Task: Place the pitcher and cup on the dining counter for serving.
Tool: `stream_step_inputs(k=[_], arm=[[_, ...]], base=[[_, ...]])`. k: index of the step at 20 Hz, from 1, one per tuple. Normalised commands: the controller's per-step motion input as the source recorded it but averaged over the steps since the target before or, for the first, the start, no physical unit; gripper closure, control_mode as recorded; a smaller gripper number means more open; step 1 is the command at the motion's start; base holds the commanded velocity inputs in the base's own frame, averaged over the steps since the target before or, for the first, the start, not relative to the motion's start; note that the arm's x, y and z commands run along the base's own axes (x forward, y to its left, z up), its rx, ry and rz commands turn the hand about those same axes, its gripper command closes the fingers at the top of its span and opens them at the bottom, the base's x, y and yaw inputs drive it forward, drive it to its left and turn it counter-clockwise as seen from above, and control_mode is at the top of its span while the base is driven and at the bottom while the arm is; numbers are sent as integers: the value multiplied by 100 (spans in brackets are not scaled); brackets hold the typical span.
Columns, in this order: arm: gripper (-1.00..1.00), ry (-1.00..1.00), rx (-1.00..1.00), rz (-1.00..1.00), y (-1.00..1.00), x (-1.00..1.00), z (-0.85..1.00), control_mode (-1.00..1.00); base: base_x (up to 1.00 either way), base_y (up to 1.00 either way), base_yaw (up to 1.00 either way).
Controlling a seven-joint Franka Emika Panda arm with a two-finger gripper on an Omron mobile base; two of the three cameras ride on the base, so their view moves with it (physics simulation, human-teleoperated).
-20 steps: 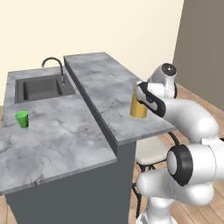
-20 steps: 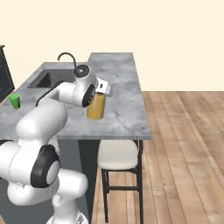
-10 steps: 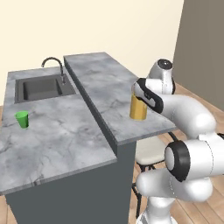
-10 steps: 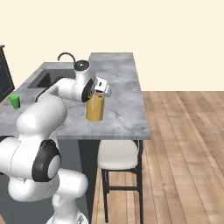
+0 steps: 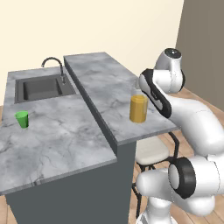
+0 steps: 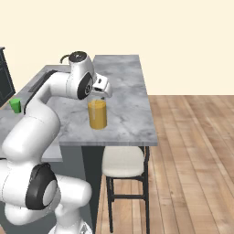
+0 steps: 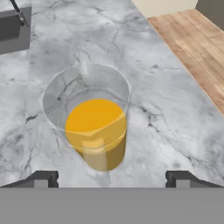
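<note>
The pitcher's (image 5: 138, 109) handle is in view.

A simulated kitchen with plain cream walls (image 5: 109, 26) and a darker taupe wall section (image 5: 205, 39) at the right of the left base view. The floor (image 6: 192, 151) is light brown wooden planks. A lower marble worktop (image 5: 57, 135) on a dark grey base holds a dark recessed sink (image 5: 41, 89) with a curved dark faucet (image 5: 54, 65) at its right side. A stool (image 6: 122, 164) with a cream cushioned seat and thin black metal legs stands tucked under an overhanging slab. A dark cabinet edge (image 6: 4, 77) shows at far left in the right base view. Lighting is even and soft.
</note>
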Motion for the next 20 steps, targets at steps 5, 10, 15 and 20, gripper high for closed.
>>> stream_step_inputs(k=[5, 10, 15, 20], arm=[[-100, 0, 0, 0, 27, -100, 29, -100], [-100, 4, 0, 0, 45, -100, -36, -100], [-100, 4, 0, 0, 0, -77, -36, -100], [-100, 0, 0, -1, -6, -10, -2, -100]], base=[[0, 0, 0], [0, 0, 0], [0, 0, 0], [0, 0, 0]])
